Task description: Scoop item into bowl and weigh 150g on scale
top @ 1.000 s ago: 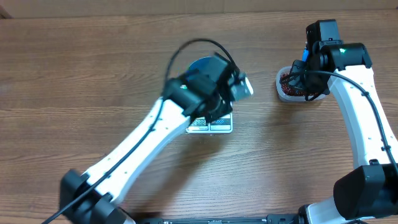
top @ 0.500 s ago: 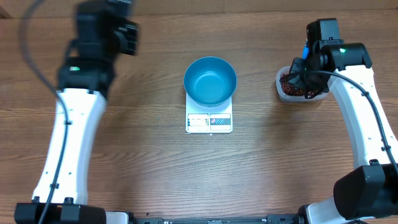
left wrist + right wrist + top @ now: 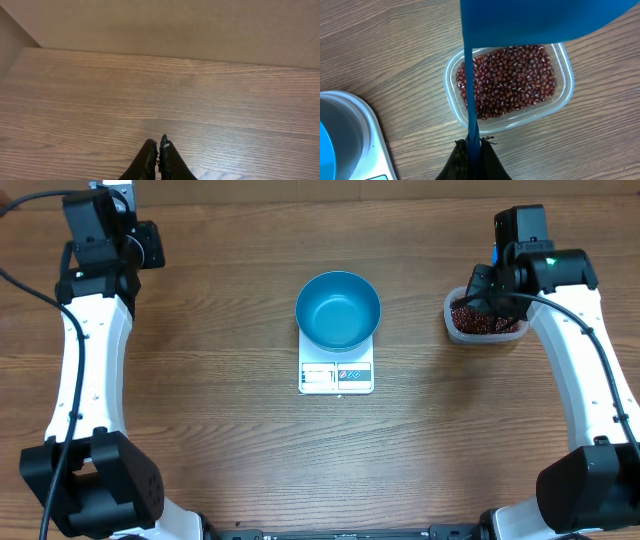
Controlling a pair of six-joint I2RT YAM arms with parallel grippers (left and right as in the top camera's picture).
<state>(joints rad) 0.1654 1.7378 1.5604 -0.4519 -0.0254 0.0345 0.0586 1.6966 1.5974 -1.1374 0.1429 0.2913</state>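
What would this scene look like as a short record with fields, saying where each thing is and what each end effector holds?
bowl: blue, empty, standing on the scale
scale: white, middle of the table, display edge showing in front of the bowl
beans: red-brown, all in the clear tub, to the right of the scale
scoop: blue, held above the tub
left end effector: shut, holding nothing, over bare table at the far left
right end effector: shut on the scoop handle
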